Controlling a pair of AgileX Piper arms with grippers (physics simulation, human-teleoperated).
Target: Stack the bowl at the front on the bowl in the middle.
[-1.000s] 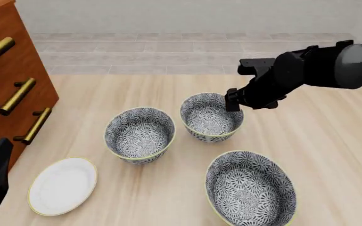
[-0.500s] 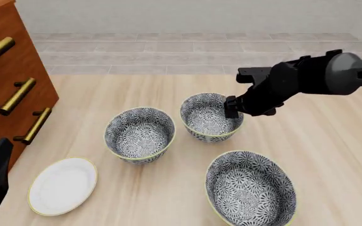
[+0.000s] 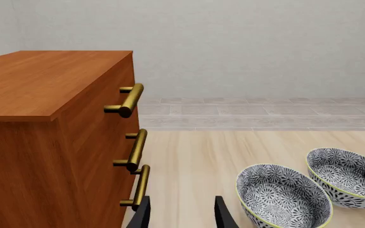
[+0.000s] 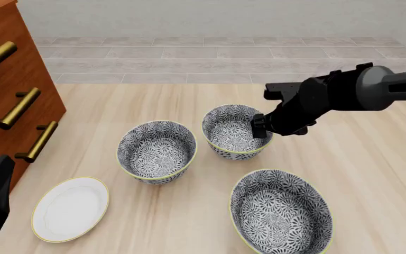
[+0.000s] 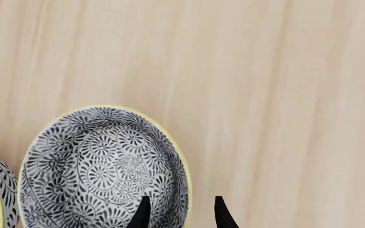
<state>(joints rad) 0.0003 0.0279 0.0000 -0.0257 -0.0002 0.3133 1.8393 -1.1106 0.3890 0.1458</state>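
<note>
On the pale wood table [image 4: 372, 174], the right gripper [image 4: 259, 126], fingers spread, straddles the rim of the upper-right bowl [image 4: 231, 135]. A thin rim pinch could slip, dropping it against the middle bowl [image 4: 157, 151]. The left gripper [image 3: 181, 219] idles, spread.

Pale matt wood-grain table [image 4: 372, 174]; glossy reddish wood cabinet [image 3: 36, 142] with brassy metal handles [image 3: 131, 99]; smooth patterned ceramic-looking bowls [image 4: 157, 151].

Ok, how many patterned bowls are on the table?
3: front bowl nearest the camera, middle bowl beside the white plate, far bowl at the right gripper.
</note>
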